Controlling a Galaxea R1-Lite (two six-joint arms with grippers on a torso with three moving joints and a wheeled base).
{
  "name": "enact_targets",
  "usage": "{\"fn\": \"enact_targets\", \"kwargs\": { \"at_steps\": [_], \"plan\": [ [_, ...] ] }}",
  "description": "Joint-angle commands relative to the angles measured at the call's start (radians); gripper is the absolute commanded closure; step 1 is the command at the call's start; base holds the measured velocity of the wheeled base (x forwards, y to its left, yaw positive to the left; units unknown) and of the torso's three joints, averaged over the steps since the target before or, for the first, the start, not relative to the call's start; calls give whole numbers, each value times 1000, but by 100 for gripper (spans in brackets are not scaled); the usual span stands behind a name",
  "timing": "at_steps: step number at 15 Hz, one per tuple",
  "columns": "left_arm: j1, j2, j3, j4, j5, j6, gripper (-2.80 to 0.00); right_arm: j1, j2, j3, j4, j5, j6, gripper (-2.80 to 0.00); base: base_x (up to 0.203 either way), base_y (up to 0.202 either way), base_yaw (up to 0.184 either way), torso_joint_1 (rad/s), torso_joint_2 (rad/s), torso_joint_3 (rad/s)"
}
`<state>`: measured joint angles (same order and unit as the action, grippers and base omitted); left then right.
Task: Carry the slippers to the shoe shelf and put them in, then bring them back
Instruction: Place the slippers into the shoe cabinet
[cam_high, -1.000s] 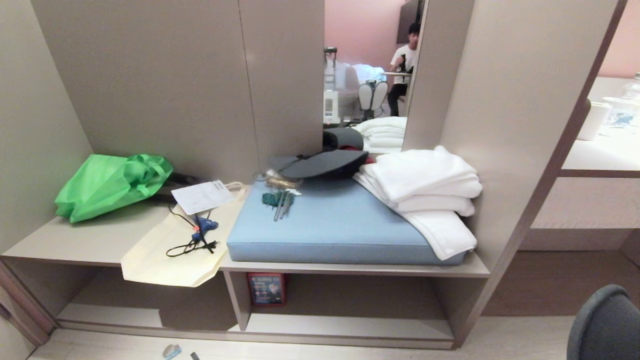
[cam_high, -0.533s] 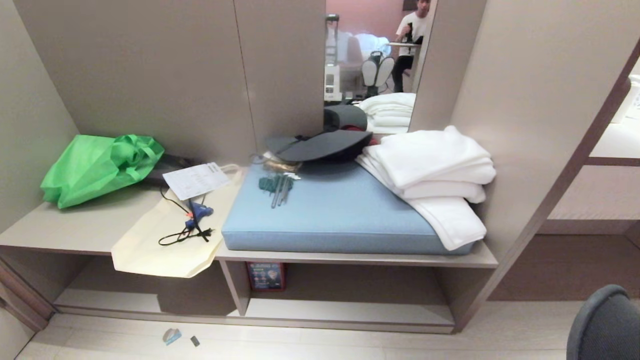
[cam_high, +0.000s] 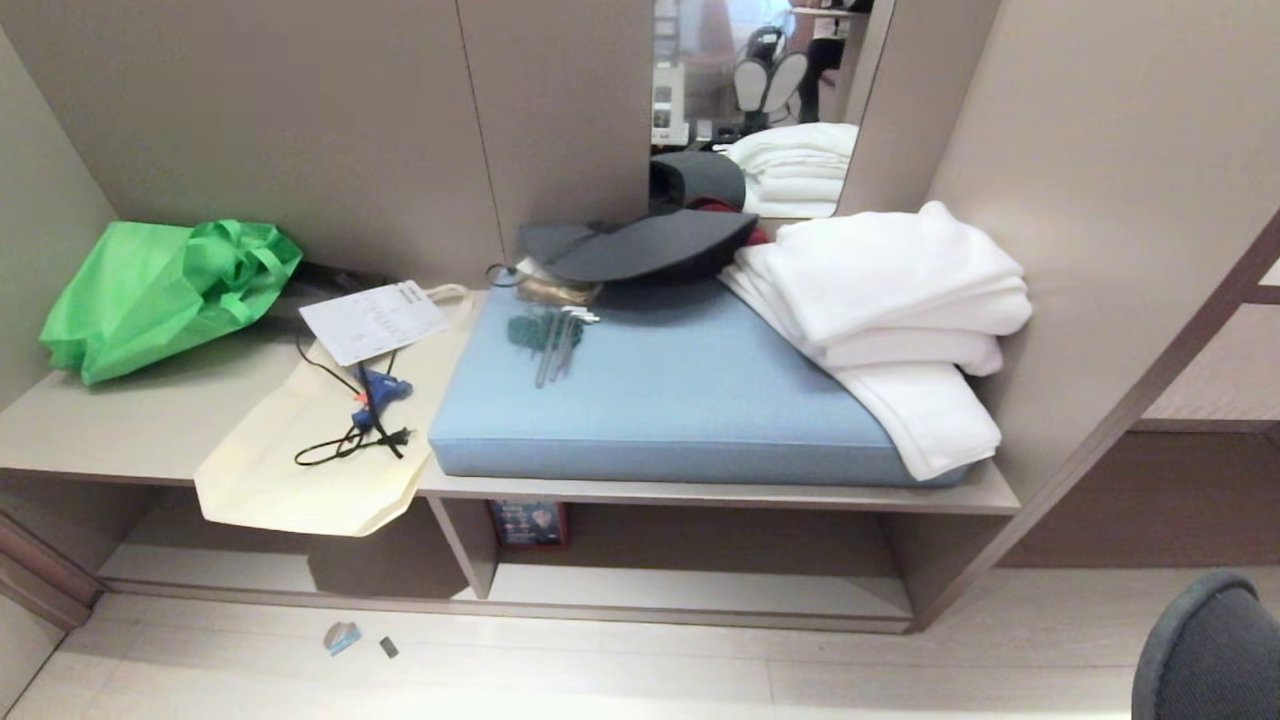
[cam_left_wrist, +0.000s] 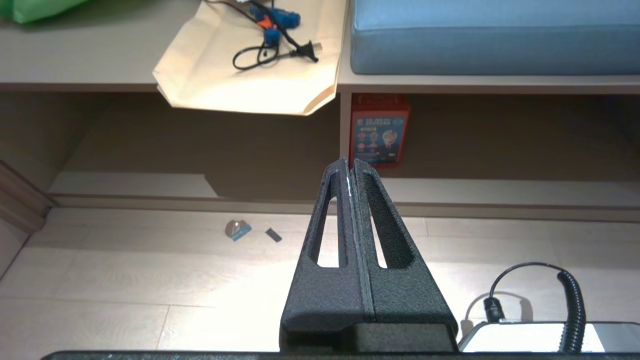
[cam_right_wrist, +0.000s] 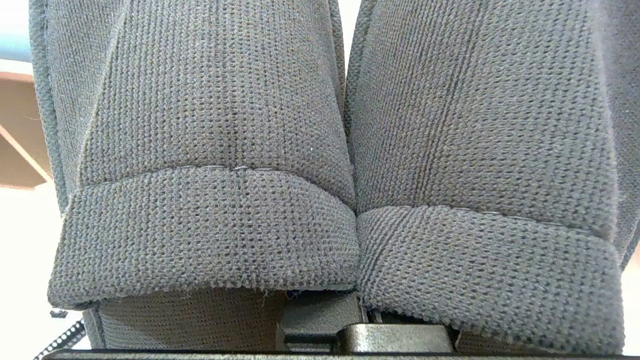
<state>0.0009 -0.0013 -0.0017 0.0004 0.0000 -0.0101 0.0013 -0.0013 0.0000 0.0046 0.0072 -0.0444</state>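
The slippers (cam_right_wrist: 320, 150) are off the floor, pinched in the right hand and filling its wrist view — not yet in the shoe shelf (cam_high: 690, 585) under the bench's front edge. Placing and return remain. The left hand (cam_left_wrist: 350, 167) hangs pressed together, empty.

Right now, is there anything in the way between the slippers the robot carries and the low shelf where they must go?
Nothing visible blocks it. The slippers hang from the right gripper, and the shoe shelf under the blue cushion is open at the front. Only a red box stands at its back left corner.
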Motion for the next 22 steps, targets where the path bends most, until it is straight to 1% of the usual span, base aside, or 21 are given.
{"fn": "enact_targets", "kwargs": {
  "at_steps": [1, 22],
  "plan": [
    [1, 1, 0, 0, 0, -1, 0, -1, 1, 2, 0, 0, -2, 0, 0, 0, 0, 7, 2, -202],
    [1, 1, 0, 0, 0, -1, 0, 0, 1, 2, 0, -1, -2, 0, 0, 0, 0, 3, 3, -199]
  ]
}}
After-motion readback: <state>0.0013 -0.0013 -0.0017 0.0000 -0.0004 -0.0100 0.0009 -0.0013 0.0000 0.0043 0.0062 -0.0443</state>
